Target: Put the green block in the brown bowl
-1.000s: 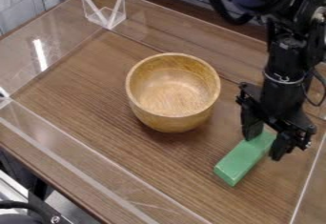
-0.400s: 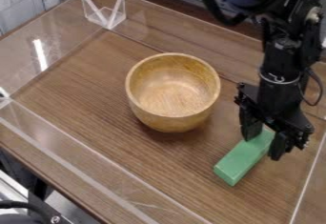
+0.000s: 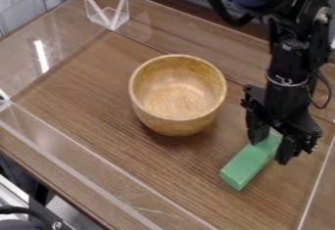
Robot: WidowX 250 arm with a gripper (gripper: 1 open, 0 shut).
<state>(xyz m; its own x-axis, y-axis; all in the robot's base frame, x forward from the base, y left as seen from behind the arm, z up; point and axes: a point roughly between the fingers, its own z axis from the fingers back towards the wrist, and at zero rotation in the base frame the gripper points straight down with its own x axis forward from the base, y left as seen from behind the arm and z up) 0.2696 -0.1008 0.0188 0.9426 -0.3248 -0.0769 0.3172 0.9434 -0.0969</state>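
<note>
Green block (image 3: 252,164) lies flat on the wooden table (image 3: 92,87), right of the brown bowl (image 3: 178,95) and apart from it, long axis running diagonally toward the near edge. Gripper (image 3: 284,143) points straight down over the block's far end, with one finger on each side. We can't tell from this view whether the pads are actually pressing the block or just straddling it; the jaws look partly closed around it.

What changed over the last second: very little. Arm and gripper have shifted slightly left since the first picture, the block is in the same place in all three, and the block is not lifted. We read that as a pause at the grasp point, either finishing the close or about to lift. The task is early: the block is on the table and the bowl is empty.

Room to move: the bowl is up and to the left of the block, with bare table between them. The bowl has thick walls, so the block needs to clear the rim before we carry it across. A clear acrylic wall (image 3: 66,38) rings the table; the right edge is close to the gripper, so we should go left. The block is about as long as the bowl is wide, so it may land tilted against the rim.
</note>
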